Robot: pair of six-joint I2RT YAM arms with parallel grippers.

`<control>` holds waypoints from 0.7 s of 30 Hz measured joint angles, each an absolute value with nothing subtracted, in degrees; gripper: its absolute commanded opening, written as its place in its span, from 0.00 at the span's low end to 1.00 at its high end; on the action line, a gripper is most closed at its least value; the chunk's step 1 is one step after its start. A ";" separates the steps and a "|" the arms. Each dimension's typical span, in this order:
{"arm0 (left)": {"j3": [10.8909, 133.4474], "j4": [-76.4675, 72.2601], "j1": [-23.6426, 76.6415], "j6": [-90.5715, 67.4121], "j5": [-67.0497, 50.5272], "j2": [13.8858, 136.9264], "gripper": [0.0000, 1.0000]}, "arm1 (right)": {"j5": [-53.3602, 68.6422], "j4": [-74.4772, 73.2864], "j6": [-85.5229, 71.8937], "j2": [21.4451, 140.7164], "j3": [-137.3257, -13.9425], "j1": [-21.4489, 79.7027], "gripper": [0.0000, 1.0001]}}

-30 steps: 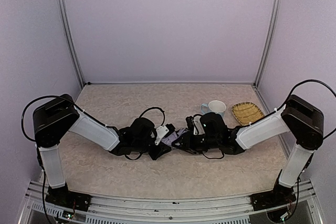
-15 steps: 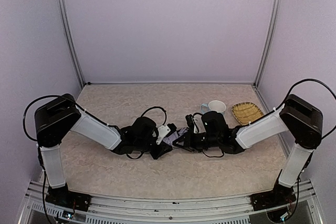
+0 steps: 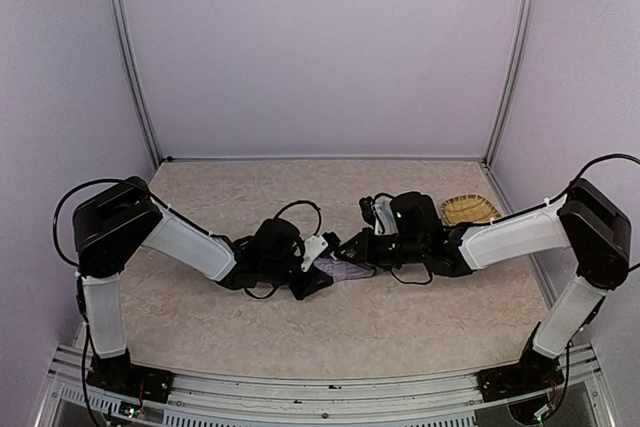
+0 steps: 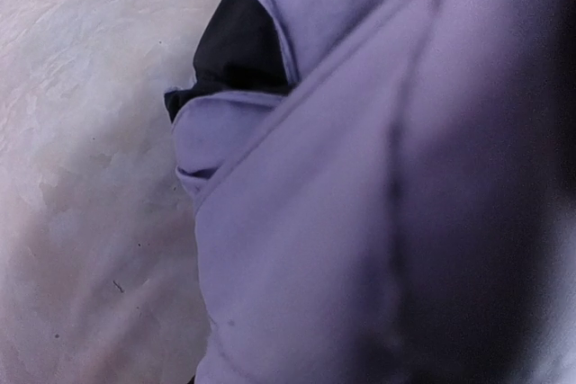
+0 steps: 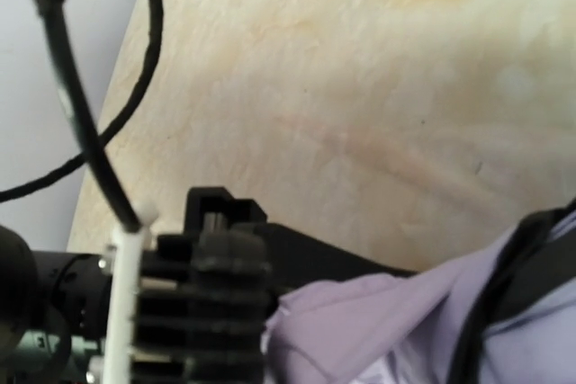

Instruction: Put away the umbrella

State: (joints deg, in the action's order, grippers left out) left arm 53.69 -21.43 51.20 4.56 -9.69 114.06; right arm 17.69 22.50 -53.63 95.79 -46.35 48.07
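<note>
The umbrella [image 3: 346,269] is a crumpled pale lavender bundle on the table between my two grippers. My left gripper [image 3: 318,265] lies low against its left end. In the left wrist view the lavender fabric [image 4: 342,204] fills the frame and hides the fingers, with a black part [image 4: 236,51] of the umbrella beyond it. My right gripper [image 3: 358,247] is at the umbrella's upper right edge. The right wrist view shows lavender fabric [image 5: 387,321] at the bottom, next to the left gripper's black body [image 5: 207,294]. My right fingers do not show.
A woven yellow basket [image 3: 474,209] sits at the back right, partly behind my right arm. A black cable [image 3: 295,211] loops over the left wrist. The enclosure walls and metal posts ring the beige table [image 3: 300,187].
My right gripper has moved up. More of the lavender fabric now shows between my grippers. The mug is now hidden behind the right arm.
</note>
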 measured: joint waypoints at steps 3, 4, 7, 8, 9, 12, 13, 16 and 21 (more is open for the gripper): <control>54.04 -21.45 50.50 3.77 -11.60 114.41 0.00 | 17.54 21.43 -53.67 95.22 -46.35 47.94 0.00; 54.19 -21.47 50.13 3.29 -12.36 114.61 0.00 | 17.47 21.12 -53.82 95.09 -46.35 47.97 0.00; 55.51 -21.96 48.45 1.17 -15.70 115.85 0.00 | 16.36 19.97 -54.30 94.13 -46.06 48.16 0.00; 55.83 -22.26 47.97 0.51 -16.62 116.25 0.00 | 15.75 19.66 -54.52 93.67 -45.76 48.31 0.00; 56.23 -22.55 47.42 -0.19 -17.76 116.68 0.00 | 15.05 19.40 -54.74 93.12 -45.45 48.62 0.00; 57.65 -22.94 46.17 -2.00 -21.54 118.04 0.00 | 13.13 18.81 -55.33 92.16 -44.66 49.67 0.00; 57.93 -23.31 45.82 -2.63 -22.81 118.48 0.00 | 12.67 18.92 -55.64 92.03 -44.25 50.02 0.00; 57.82 -23.94 44.62 -4.12 -26.17 118.80 0.00 | 11.77 21.69 -57.39 91.96 -41.10 50.54 0.00; 57.12 -24.40 43.44 -5.82 -30.74 118.78 0.00 | 11.66 28.10 -59.05 92.51 -37.52 50.94 0.00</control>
State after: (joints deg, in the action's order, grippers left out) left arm 57.12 -24.40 43.44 -5.82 -30.74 118.78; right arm 11.66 28.10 -59.05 92.51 -37.52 50.94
